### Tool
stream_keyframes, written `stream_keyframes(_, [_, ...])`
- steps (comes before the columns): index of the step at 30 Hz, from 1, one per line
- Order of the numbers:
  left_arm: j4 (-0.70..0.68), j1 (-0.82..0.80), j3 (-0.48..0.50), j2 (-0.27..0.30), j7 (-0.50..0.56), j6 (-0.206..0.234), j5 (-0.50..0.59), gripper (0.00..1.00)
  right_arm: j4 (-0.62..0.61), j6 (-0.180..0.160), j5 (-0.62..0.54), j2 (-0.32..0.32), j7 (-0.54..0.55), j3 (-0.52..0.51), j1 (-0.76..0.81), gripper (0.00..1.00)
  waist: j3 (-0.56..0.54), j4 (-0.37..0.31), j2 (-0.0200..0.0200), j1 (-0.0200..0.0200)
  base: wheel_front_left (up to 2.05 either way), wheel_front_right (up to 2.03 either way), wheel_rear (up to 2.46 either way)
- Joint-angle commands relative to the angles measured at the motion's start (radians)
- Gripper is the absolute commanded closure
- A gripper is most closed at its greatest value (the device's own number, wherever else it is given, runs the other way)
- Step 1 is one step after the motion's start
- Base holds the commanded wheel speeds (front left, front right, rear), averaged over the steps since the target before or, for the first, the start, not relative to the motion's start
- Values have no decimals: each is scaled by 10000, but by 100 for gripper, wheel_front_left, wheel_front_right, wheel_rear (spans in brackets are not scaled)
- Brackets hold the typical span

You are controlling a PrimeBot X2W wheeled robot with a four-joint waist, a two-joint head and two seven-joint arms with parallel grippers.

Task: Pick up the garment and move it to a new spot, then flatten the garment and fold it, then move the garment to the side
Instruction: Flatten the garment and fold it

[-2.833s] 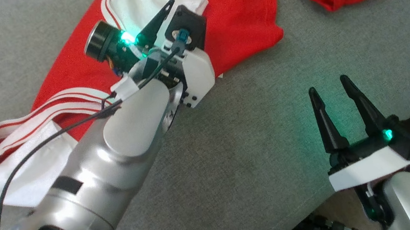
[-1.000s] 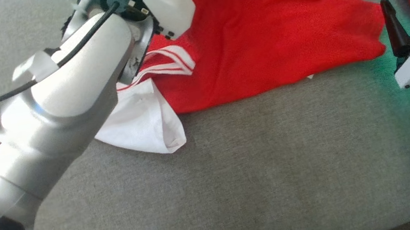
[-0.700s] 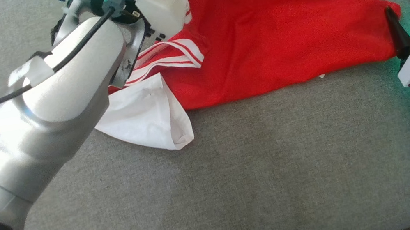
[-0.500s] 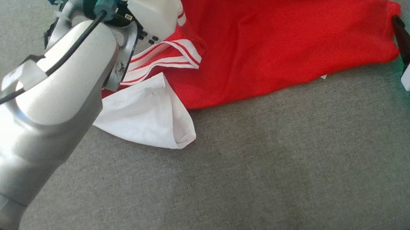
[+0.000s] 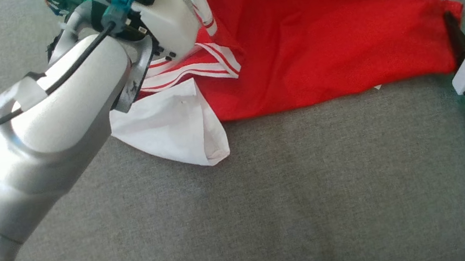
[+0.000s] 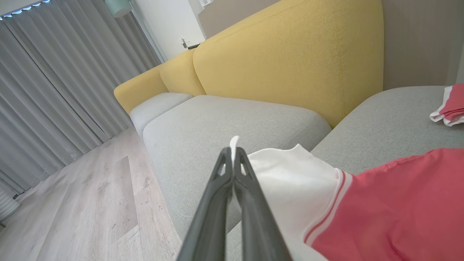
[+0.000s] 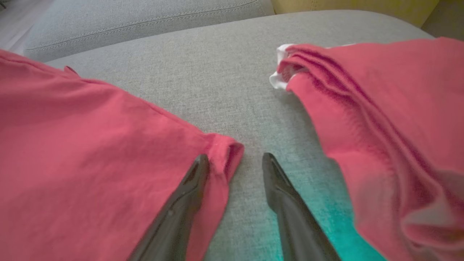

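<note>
Left wrist view shows your left gripper [image 6: 232, 154] with its two fingers pressed together, pinching a white edge of the red garment [image 6: 398, 210]. A small tab of white cloth pokes out past the tips. From that pinch the cloth runs off to the gripper's right, white first, then a striped band, then red, draped over the grey cushion [image 6: 224, 119]. Beyond the fingertips rises the yellow backrest [image 6: 290, 61].

In the right wrist view your right gripper [image 7: 235, 159] has its fingers spread. The garment's hemmed red corner lies in the gap. One finger overlaps the red cloth close to the corner's edge, and the other is over bare cushion just beside it. You cannot tell whether either tip presses down. A second red piece [image 7: 380, 108] with a white edge lies bunched beyond that outer finger, apart from the corner.

In the head view the garment stretches between your two grippers, with a white flap folded out below the left wrist.
</note>
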Motion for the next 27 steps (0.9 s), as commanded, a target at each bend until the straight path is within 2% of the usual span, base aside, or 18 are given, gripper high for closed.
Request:
stream_keyframes(1, [-283, -433, 330, 316, 62, 100, 15, 100, -27, -7, 196, -149, 64, 254, -86, 52, 31, 71, -1, 0, 0, 0, 0])
stream_keyframes(3, [-376, -412, 317, 344, 106, 125, -15, 100, 46, -7, 401, -184, 87, 421, -132, 56, 63, 149, -1, 0, 0, 0, 0])
stream_keyframes(4, [-408, -402, 318, 361, 115, 133, -28, 100, 42, -7, 464, -192, 109, 491, -155, 86, 73, 164, -1, 0, 0, 0, 0])
stream_keyframes(5, [-434, -396, 314, 392, 122, 139, -30, 100, 43, -7, 512, -213, 109, 560, -187, 100, 84, 175, -1, 0, 0, 0, 0])
stream_keyframes(12, [-511, -175, 449, 759, -242, 254, -82, 100, 1, -7, 446, -509, -553, 1079, -478, 100, -175, 118, -1, 0, 0, 0, 0])
stream_keyframes(18, [-555, 216, 888, 1462, -2018, 539, 201, 100, -607, -7, 267, -862, -924, 1219, -842, 100, -1152, -61, -1, 0, 0, 0, 0])
stream_keyframes(19, [-555, 216, 888, 1462, -2018, 539, 201, 100, -607, -7, 267, -862, -924, 1219, -842, 100, -1152, -61, -1, 0, 0, 0, 0])
stream_keyframes(22, [-575, 426, 1061, 1970, -2688, 540, 273, 100, -1635, -7, 187, -1136, -945, 1027, -1022, 100, -1746, -136, -1, 0, 0, 0, 0])
stream_keyframes(27, [-898, 760, 1447, 2868, -3122, 444, 138, 100, -3633, -7, -378, -1570, -949, 544, -992, 100, -2831, -156, -1, 0, 0, 0, 0])
